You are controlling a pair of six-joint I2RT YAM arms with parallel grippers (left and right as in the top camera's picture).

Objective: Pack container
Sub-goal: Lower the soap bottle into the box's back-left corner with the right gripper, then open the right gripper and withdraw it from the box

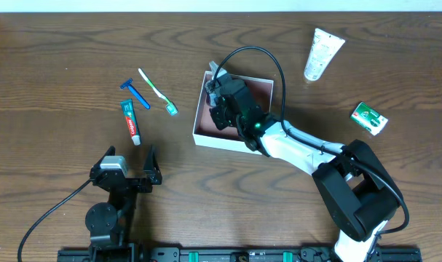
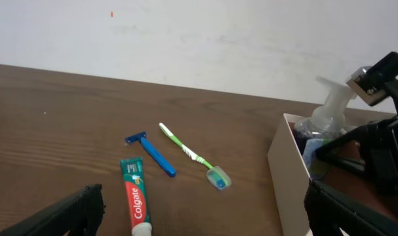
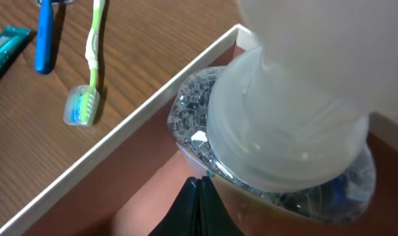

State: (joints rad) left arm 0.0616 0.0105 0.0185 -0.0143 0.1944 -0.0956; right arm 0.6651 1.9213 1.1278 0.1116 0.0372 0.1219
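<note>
The container (image 1: 199, 125) is a shallow white-walled box with a reddish-brown floor, at the table's middle; it also shows in the left wrist view (image 2: 287, 177) and the right wrist view (image 3: 120, 131). A clear pump bottle (image 3: 284, 131) with a white pump stands inside it and also shows in the left wrist view (image 2: 326, 115). My right gripper (image 1: 224, 109) is inside the container. Its fingers (image 3: 200, 180) are pressed together with their tip at the bottle's side. My left gripper (image 1: 129, 156) is open and empty at the front left (image 2: 202, 210).
Left of the container lie a Colgate toothpaste tube (image 1: 131, 120) (image 2: 137, 200), a blue razor (image 1: 135, 92) (image 2: 153, 154) and a green toothbrush (image 1: 157, 91) (image 2: 192, 156). A white tube (image 1: 323, 52) and a green soap box (image 1: 370, 117) lie at the right.
</note>
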